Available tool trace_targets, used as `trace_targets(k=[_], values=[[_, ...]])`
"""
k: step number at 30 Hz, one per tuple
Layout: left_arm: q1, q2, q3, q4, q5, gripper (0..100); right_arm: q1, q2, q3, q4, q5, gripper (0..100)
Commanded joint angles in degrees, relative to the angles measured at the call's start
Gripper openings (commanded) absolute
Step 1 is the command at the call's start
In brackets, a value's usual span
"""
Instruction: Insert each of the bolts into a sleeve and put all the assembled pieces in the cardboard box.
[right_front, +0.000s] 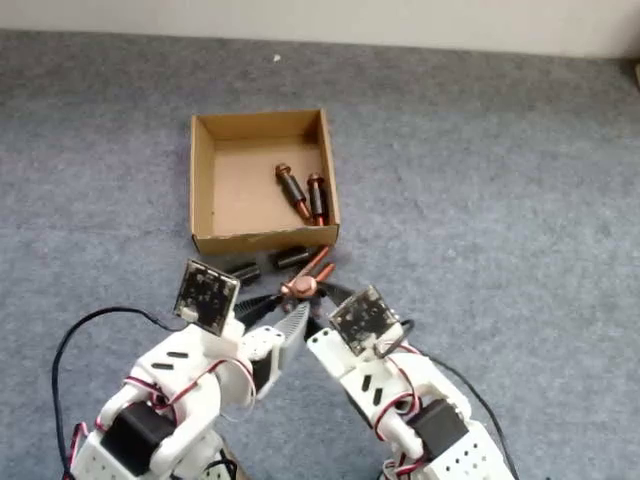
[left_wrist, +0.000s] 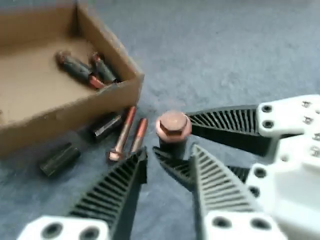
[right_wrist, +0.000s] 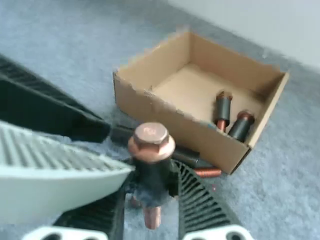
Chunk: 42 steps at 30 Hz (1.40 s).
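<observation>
1. High view:
   - Grey carpet (right_front: 520, 200) covers the whole work surface, and a pale wall (right_front: 400, 20) runs as a strip along the far edge.
   - The cardboard box (right_front: 265, 240) sits open-topped at mid-frame.
   - Two assembled pieces (right_front: 292, 190) lie side by side inside the box, close to its right wall.
   - On the carpet just in front of the box are two loose sleeves (right_front: 243, 272) and two loose bolts (right_front: 320, 268).
   - Both arms come in from the near edge, and their grippers meet just in front of the box.
   - The right gripper (right_front: 305, 297) is clamped around an upright held bolt (right_front: 298, 288), copper head up.
   - The left gripper (right_front: 283, 308) is right beside it, spread apart and holding nothing.

2. Left wrist view:
   - The same grey carpet is all around, with the box's corner close by and the two assembled pieces visible inside.
   - The loose bolts lie parallel on the carpet next to one loose sleeve. The other loose sleeve is a little apart, along the box's front wall.
   - The held bolt stands in a dark held sleeve (left_wrist: 172, 146), pinched between the right gripper's black fingers.
   - The left gripper's own fingers are wide apart, with their tips just short of the held sleeve.

3. Right wrist view:
   - Carpet runs up to the pale wall behind the box.
   - The right gripper's jaws are closed tight on the held sleeve. The bolt's head shows above it and the threaded tip pokes out below.
   - The left gripper's fingers are splayed alongside. One tip is very near the held sleeve, but contact cannot be told.
</observation>
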Motion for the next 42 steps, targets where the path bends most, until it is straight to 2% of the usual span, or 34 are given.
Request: trace_targets(k=[1,6,11,14,18,20,24,30,34,42], values=[[1.27,0.66,-1.54,4.13,-0.53,30,0.84,-1.36,8.04,-0.84,0.00,0.5],[1.10,0.66,-2.68,4.04,-0.53,28,0.92,-1.36,8.04,-0.84,0.00,0.5],[-6.55,0.66,-6.90,4.04,-0.79,24,3.03,-1.36,8.04,-0.75,0.00,0.5],[-13.41,0.66,-7.08,4.04,-0.88,16,6.20,-1.36,8.04,-0.75,-0.26,0.5],[-20.88,0.66,-3.74,4.04,-0.97,0,9.19,-1.36,7.78,-0.75,-8.00,0.5],[-24.04,0.66,-1.63,4.04,-0.97,2,9.63,-1.36,7.60,-0.48,-8.88,0.5],[-28.97,0.66,1.80,4.04,-0.97,1,9.98,-1.27,5.14,3.74,-9.05,0.5],[-30.99,0.66,7.25,4.04,-0.97,1,9.98,-0.13,-5.14,11.82,-9.23,0.5],[-30.81,0.66,11.74,3.52,-0.97,1,9.80,9.63,-13.05,11.74,-9.14,0.5],[-31.08,0.66,16.92,-3.25,-2.99,1,9.80,44.09,-39.08,11.65,-8.88,0.5]])
